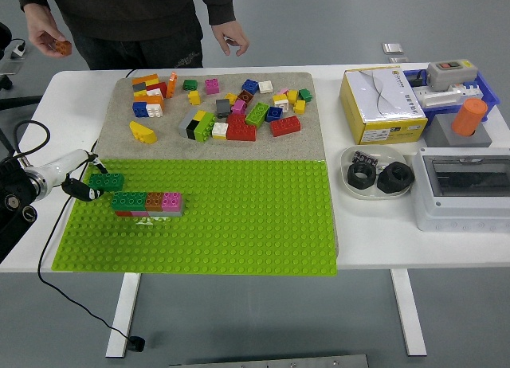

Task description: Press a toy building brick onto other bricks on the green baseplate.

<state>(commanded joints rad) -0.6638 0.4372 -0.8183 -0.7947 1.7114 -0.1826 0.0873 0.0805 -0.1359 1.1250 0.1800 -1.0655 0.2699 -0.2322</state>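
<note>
green is the brick in play: a dark green brick (106,181) pinched at its 9 o'clock end by the left hand (73,185), whose dark fingers (80,190) are closed around it. it sits on the green baseplate just at 10 o'clock of the built row (147,201), probably so its studs can be lined up before it is pushed down on top. that row reads as three top bricks, green, orange and pink, over a lower layer i can't count. the right hand is nowhere to be seen.

behind the baseplate, at 12 o'clock, a beige mat (215,149) carries the loose brick pile (231,113), too jumbled to count. a person stands at the far side of the desk (382,240), one hand (46,41) holding an orange brick (62,46), likely the next piece, the other hand (229,35) loose. off at 3 o'clock: one yellow box (378,105), one dish (378,175) with two black nuts.
</note>
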